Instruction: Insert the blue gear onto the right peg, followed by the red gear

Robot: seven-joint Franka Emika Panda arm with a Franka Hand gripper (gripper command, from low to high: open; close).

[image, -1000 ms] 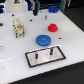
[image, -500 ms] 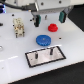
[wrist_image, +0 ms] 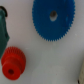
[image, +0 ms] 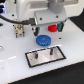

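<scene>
On the white table [image: 12,62], just beyond the grey black-rimmed rectangular peg plate [image: 46,55]: big flat bright-blue toothed gear [image: 44,40] lying directly beneath the hovering gripper [image: 47,27], small red hubbed gear [wrist_image: 12,61] flat close beside it, jaws are apart.

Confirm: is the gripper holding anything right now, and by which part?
Nothing held. The blue gear and red gear both lie on the white table, apart, below the wrist camera. The fingers themselves are visible.
</scene>
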